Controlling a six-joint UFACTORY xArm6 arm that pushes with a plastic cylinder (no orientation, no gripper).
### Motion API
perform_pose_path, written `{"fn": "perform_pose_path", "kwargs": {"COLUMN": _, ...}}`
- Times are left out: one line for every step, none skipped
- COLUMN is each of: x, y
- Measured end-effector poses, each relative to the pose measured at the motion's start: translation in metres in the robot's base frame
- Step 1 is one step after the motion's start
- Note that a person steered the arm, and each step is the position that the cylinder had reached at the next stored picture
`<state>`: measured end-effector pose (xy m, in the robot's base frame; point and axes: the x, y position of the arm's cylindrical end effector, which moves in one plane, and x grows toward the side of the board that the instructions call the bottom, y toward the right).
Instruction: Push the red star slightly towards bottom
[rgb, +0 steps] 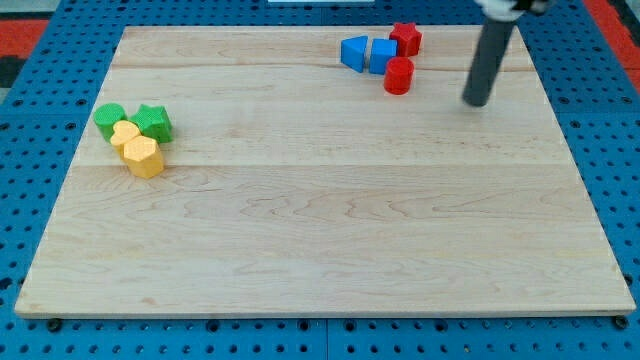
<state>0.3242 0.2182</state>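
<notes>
The red star (406, 38) lies near the view's top right of the wooden board (320, 200). It touches a blue cube (382, 55) on its left. A blue triangular block (353, 52) sits left of the cube. A red cylinder (398, 76) stands just below the star and cube. My tip (477, 101) is to the right of these blocks, about 80 px right of the red cylinder and lower right of the star, touching none of them.
At the view's left a green round block (109, 119), a green star (153, 122), a yellow heart (124, 135) and a yellow hexagon (144, 157) huddle together. A blue pegboard (30, 120) surrounds the board.
</notes>
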Motion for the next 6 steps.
{"fn": "perform_pose_path", "kwargs": {"x": -0.082, "y": 0.016}}
{"fn": "perform_pose_path", "kwargs": {"x": -0.132, "y": -0.006}}
{"fn": "perform_pose_path", "kwargs": {"x": -0.131, "y": -0.075}}
{"fn": "perform_pose_path", "kwargs": {"x": -0.130, "y": -0.156}}
{"fn": "perform_pose_path", "kwargs": {"x": -0.110, "y": -0.176}}
{"fn": "perform_pose_path", "kwargs": {"x": -0.132, "y": -0.179}}
